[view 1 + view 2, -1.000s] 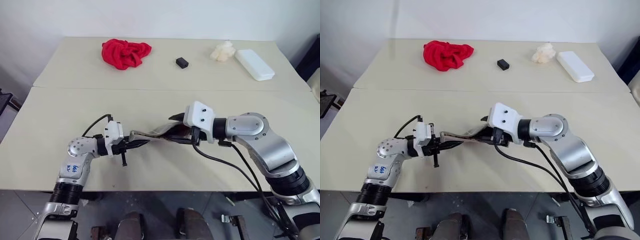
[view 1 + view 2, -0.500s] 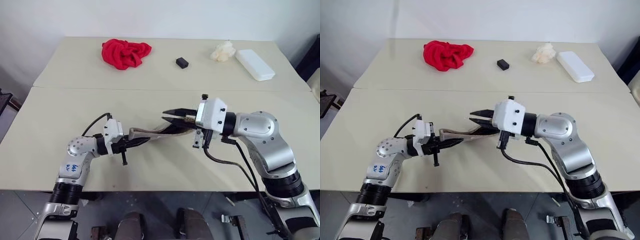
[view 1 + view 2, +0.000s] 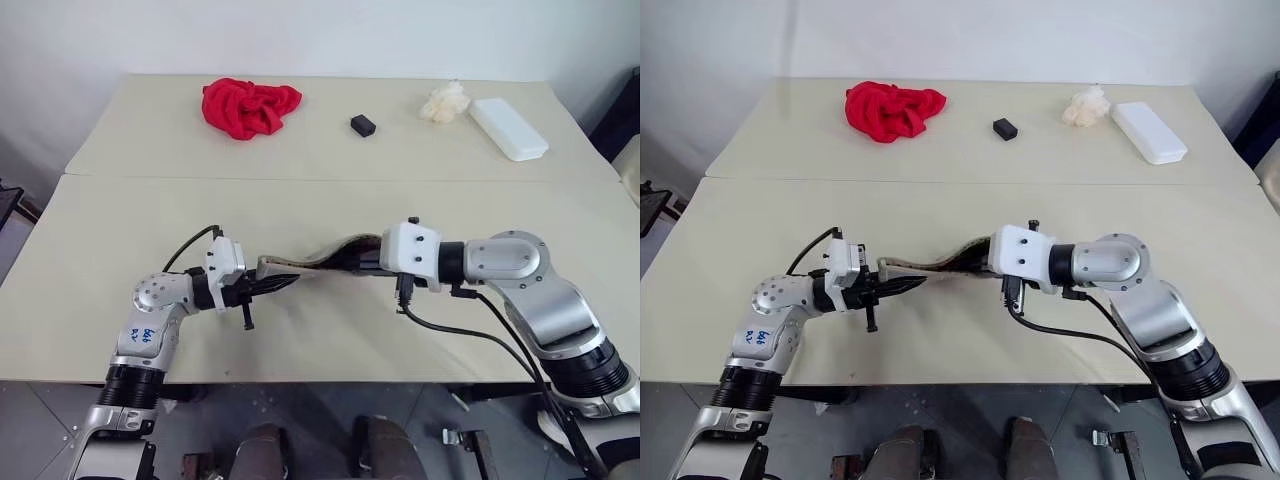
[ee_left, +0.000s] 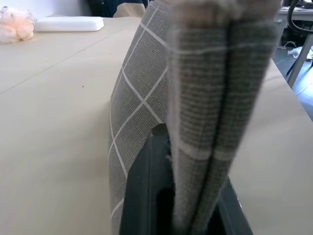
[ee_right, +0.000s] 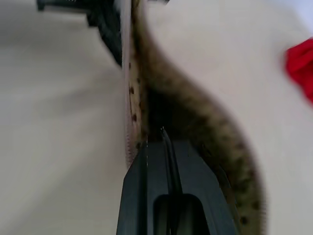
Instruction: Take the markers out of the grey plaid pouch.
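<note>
The grey plaid pouch (image 3: 310, 262) hangs just above the front table, stretched between both grippers. My left gripper (image 3: 283, 285) is shut on its left end; in the left wrist view the folded fabric (image 4: 195, 98) is pinched between the black fingers (image 4: 142, 196). My right gripper (image 3: 362, 263) is shut, its tips pointing left into the pouch's dark open end (image 5: 195, 112). In the right wrist view the closed fingertips (image 5: 154, 142) lie against the pouch's edge. I cannot tell whether anything is caught between them. The markers are hidden.
On the far table lie a red cloth (image 3: 250, 105), a small black block (image 3: 363, 125), a cream crumpled lump (image 3: 445, 102) and a white oblong case (image 3: 508, 128). A seam (image 3: 300, 178) joins the two tables. Bare tabletop surrounds the pouch.
My right gripper closed, lifted clear above the pouch half a second ago, then dropped back to the pouch's open right end. The left gripper kept its hold and place.
</note>
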Tool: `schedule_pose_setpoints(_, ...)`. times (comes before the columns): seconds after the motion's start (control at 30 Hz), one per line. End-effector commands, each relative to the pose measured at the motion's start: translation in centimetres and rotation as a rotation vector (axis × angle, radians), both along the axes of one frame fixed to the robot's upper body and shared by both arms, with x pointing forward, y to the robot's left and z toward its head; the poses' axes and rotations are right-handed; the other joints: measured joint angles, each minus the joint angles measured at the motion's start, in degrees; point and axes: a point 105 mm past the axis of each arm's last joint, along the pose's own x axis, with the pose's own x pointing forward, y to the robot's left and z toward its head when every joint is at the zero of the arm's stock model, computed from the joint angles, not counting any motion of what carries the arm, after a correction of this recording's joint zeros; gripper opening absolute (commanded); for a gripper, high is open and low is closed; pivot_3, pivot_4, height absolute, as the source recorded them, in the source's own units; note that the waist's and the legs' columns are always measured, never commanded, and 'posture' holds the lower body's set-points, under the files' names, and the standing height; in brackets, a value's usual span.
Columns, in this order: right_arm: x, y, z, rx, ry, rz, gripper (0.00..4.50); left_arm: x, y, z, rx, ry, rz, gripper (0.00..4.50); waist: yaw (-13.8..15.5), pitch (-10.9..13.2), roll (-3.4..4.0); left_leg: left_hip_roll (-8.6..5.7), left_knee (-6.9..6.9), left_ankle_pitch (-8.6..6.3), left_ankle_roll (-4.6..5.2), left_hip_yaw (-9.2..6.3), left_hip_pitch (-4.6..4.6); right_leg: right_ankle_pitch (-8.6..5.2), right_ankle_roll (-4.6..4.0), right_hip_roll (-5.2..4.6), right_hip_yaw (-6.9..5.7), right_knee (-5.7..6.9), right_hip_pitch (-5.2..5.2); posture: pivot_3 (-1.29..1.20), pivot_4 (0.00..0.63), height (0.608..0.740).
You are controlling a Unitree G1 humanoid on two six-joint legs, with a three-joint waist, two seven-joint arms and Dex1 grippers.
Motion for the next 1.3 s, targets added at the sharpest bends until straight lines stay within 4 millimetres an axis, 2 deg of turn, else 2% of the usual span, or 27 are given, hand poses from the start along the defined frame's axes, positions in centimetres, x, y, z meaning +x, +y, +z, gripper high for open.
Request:
schedule_pose_setpoints(0.03,1.3,1.2,0.7,-0.028,-0.073,-0.035,0.03,-0.3,-0.4,1.0,-0.017,-0.030,-0.045,0.00,-0.06,0.00,0.00,0.00,0.00,0.00,0.00,0.00,0.00,0.00,0.00,0.00,0.00,0.00,0.00,0.00,0.150,0.740)
schedule_pose_setpoints(0.13,2.3,3.3,1.4,-0.049,-0.187,-0.023,0.03,-0.4,-0.8,1.1,-0.014,-0.028,-0.069,0.00,-0.27,0.00,0.00,0.01,0.00,0.01,-0.01,0.01,0.00,0.00,0.00,0.01,0.00,0.02,-0.02,0.00,0.150,0.740)
schedule_pose_setpoints(0.2,2.5,3.6,0.9,-0.074,-0.183,-0.026,0.03,-0.4,-0.8,1.1,-0.015,-0.027,-0.071,0.00,-0.29,0.00,0.00,0.01,-0.03,0.01,-0.03,0.01,0.00,0.00,0.00,0.02,-0.01,0.03,-0.05,0.00,0.150,0.740)
schedule_pose_setpoints(0.23,2.5,3.8,0.9,-0.076,-0.192,-0.026,0.19,-0.4,-0.8,1.2,-0.015,-0.026,-0.072,0.00,-0.14,0.00,0.00,0.01,-0.03,0.01,-0.02,0.01,-0.01,0.00,0.00,0.01,0.00,0.02,-0.05,0.00,0.150,0.740)
schedule_pose_setpoints(0.3,2.6,3.7,0.2,-0.142,-0.207,-0.026,0.59,-0.4,-0.8,1.2,-0.014,-0.026,-0.073,0.00,0.08,0.00,0.00,-0.01,-0.02,0.01,-0.01,0.01,-0.03,0.00,0.00,0.00,-0.01,0.01,-0.04,0.00,0.150,0.740)
schedule_pose_setpoints(0.57,2.6,4.5,0.0,-0.184,-0.294,0.013,3.15,-0.4,-0.7,1.2,-0.014,-0.020,-0.078,0.00,-0.29,0.00,0.00,0.00,-0.02,0.01,-0.02,0.01,-0.03,0.00,0.00,0.01,-0.01,0.01,-0.04,0.00,0.150,0.740)
schedule_pose_setpoints(0.77,3.6,4.9,-1.1,-0.237,-0.309,-0.011,3.15,-0.4,-0.8,1.3,-0.020,-0.020,-0.081,0.00,-0.59,0.00,0.00,0.00,-0.02,0.01,-0.02,0.01,-0.02,0.00,0.00,0.01,-0.01,0.02,-0.04,0.00,0.150,0.740)
schedule_pose_setpoints(0.9,4.5,5.8,-1.1,-0.233,-0.368,-0.029,3.15,-0.5,-0.9,1.3,-0.023,-0.018,-0.087,0.00,-1.01,0.00,0.00,0.00,-0.02,0.01,-0.02,0.01,-0.02,0.00,0.00,0.01,-0.01,0.03,-0.04,0.00,0.150,0.740)
schedule_pose_setpoints(1.0,4.3,6.3,-1.8,-0.242,-0.361,-0.002,2.54,-0.5,-0.9,1.4,-0.025,-0.018,-0.089,0.00,-1.42,0.00,0.00,0.00,-0.04,0.01,-0.03,0.00,-0.02,0.00,0.00,0.01,-0.02,0.03,-0.04,0.00,0.150,0.740)
schedule_pose_setpoints(1.17,4.1,6.0,-1.9,-0.242,-0.366,0.020,0.85,-0.4,-0.7,1.5,-0.029,-0.019,-0.083,0.00,-1.57,0.00,0.01,0.00,-0.05,0.02,-0.03,0.00,-0.02,0.00,0.00,0.01,-0.02,0.02,-0.04,0.00,0.150,0.740)
schedule_pose_setpoints(1.2,4.0,5.7,-1.8,-0.246,-0.372,0.028,0.62,-0.3,-0.6,1.5,-0.029,-0.019,-0.077,0.00,-1.52,0.00,0.01,0.00,-0.05,0.02,-0.03,0.00,-0.02,0.00,0.00,0.01,-0.02,0.02,-0.04,0.00,0.150,0.740)
schedule_pose_setpoints(1.3,3.9,5.1,-1.5,-0.247,-0.387,0.034,0.60,-0.2,-0.4,1.6,-0.031,-0.021,-0.066,0.00,-1.44,0.00,0.00,0.00,-0.04,0.02,-0.03,-0.01,-0.02,0.00,0.00,0.00,-0.02,0.02,-0.03,0.00,0.150,0.740)
